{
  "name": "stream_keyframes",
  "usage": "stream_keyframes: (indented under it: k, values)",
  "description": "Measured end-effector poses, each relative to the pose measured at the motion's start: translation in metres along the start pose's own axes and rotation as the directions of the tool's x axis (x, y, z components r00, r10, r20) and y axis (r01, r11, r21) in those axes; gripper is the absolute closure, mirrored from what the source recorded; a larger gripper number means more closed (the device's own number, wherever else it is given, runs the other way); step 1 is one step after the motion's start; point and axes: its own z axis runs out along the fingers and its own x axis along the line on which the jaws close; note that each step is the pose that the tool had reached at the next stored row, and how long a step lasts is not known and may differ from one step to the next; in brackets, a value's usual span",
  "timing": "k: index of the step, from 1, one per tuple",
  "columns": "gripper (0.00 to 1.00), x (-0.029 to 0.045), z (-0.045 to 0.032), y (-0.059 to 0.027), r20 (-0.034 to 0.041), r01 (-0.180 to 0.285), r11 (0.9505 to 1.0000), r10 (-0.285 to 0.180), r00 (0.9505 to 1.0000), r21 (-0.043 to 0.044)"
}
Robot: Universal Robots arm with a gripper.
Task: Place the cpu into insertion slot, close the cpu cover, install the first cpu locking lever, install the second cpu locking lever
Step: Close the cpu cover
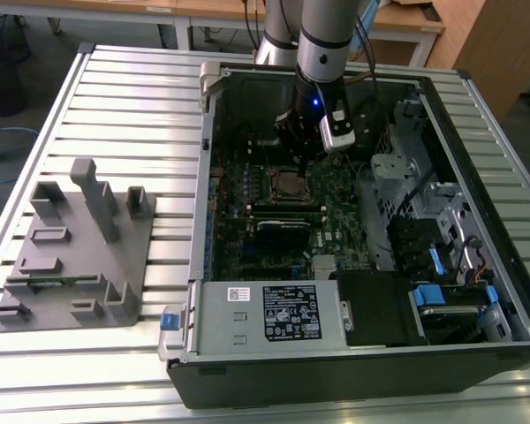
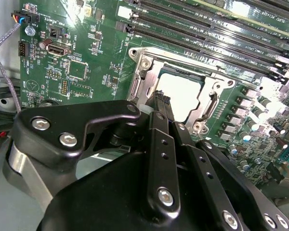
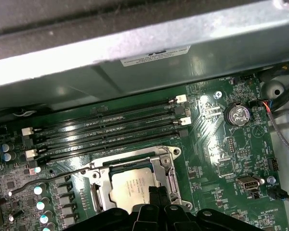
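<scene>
The cpu point(image 2: 182, 90) point(image 3: 129, 188), a pale silver square, lies in the insertion slot point(image 1: 289, 185) on the green board. The cpu cover point(image 2: 143, 61) point(image 3: 166, 162), a silver frame with a square cut-out, lies flat over it, so the slot's contacts are hidden. My gripper point(image 1: 300, 165) point(image 2: 160, 98) point(image 3: 155, 193) hangs just above one edge of the cover. Its black fingers point(image 2: 162, 126) are pressed together, shut, with nothing between them. A thin wire locking lever point(image 3: 49, 176) runs out from the socket's side across the board.
Long black memory slots point(image 3: 111, 127) run beside the socket. The open computer case point(image 1: 208, 88) walls in the board; a grey power supply box point(image 1: 265, 311) sits at its near side and a drive cage point(image 1: 397, 168) at the exterior view's right. A grey fixture plate point(image 1: 71, 256) lies at the exterior view's left.
</scene>
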Motion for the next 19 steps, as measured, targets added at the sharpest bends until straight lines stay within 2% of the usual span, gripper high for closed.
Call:
stream_keyframes:
  k: [6, 11, 15, 19]
  values:
    - [0.89, 0.0, 0.0, 0.0, 0.0, 0.004, 1.0, -0.004, 1.0, -0.0001]
    - [0.89, 0.0, 0.0, 0.0, -0.0001, 0.058, 0.9983, -0.058, 0.9983, -0.0012]
    - [0.89, 0.0, 0.0003, 0.0, -0.0001, 0.128, 0.9917, -0.128, 0.9917, -0.0026]
    - [0.89, 0.0, 0.0009, 0.0, 0.0001, 0.194, 0.981, -0.194, 0.981, -0.004]
